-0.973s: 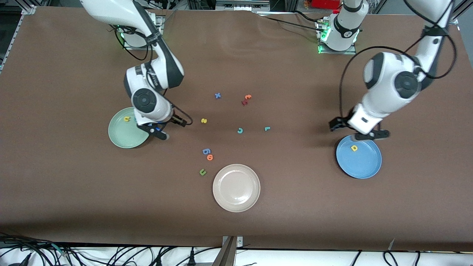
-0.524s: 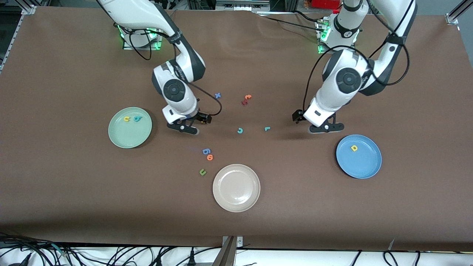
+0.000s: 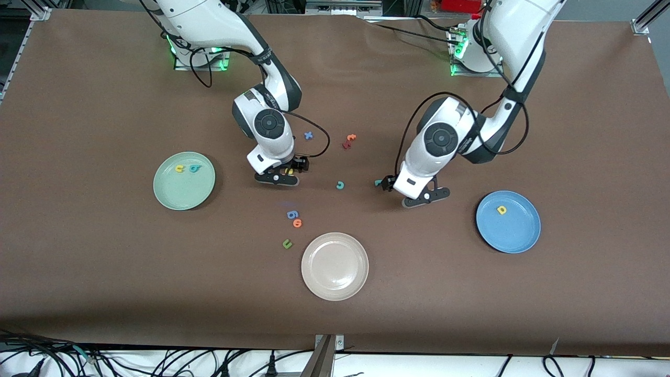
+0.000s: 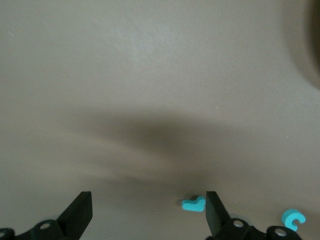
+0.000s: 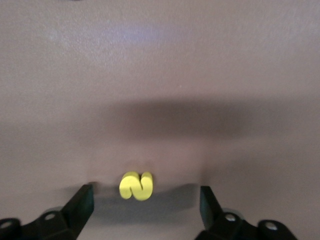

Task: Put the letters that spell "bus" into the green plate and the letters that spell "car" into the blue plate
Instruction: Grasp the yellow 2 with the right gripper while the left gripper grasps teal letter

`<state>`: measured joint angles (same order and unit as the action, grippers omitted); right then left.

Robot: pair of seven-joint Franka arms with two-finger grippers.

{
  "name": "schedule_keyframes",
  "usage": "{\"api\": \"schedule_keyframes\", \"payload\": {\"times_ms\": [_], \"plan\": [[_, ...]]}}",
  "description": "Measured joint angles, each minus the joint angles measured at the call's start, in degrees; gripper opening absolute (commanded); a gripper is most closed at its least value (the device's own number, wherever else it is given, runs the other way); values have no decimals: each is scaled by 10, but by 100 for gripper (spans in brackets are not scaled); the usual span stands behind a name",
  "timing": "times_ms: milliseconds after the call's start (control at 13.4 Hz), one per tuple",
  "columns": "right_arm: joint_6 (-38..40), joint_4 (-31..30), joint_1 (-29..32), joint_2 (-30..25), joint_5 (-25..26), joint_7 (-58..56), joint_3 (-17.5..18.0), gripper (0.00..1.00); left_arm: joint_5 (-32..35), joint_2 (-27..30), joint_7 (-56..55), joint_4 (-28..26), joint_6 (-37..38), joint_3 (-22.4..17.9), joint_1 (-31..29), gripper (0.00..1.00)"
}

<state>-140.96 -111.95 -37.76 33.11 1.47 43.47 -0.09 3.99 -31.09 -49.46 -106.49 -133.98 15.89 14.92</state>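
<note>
Robotics lab, bolted arm bases (image 3: 198, 52), cables (image 3: 157, 361)

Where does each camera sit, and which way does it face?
Front view: high, across the table, facing both arms; shows right hand and left hand.
Left wrist view: looks down past open fingers at the teal r.
Right wrist view: looks down between open fingers at the yellow s.
Shared: the s also shows in front.

The table (image 3: 104, 272) has a matt brown cover, looks like cloth or vinyl. Yellow "s" (image 5: 136, 186) and teal "r" (image 4: 194, 204) look like soft matt foam. Beige-white plate (image 3: 335, 266) is smooth with slight sheen, probably plastic.
</note>
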Motion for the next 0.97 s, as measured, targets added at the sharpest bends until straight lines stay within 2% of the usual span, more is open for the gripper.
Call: {"api": "schedule_keyframes", "payload": {"times_ms": [225, 449, 674, 973], "plan": [[0, 0, 0, 0, 10, 0, 0, 86, 0, -33, -32, 24, 0, 0, 16, 100], [0, 0, 1, 0, 10, 0, -1, 66, 0, -49, -53, 42, 0, 0, 24, 100], [-3, 3, 1, 0, 10, 0, -1, 53, 0, -58, -69, 42, 0, -1, 36, 100], [-17, 4, 1, 1, 10, 1, -1, 51, 11, -71, -76, 43, 0, -1, 47, 100]]}}
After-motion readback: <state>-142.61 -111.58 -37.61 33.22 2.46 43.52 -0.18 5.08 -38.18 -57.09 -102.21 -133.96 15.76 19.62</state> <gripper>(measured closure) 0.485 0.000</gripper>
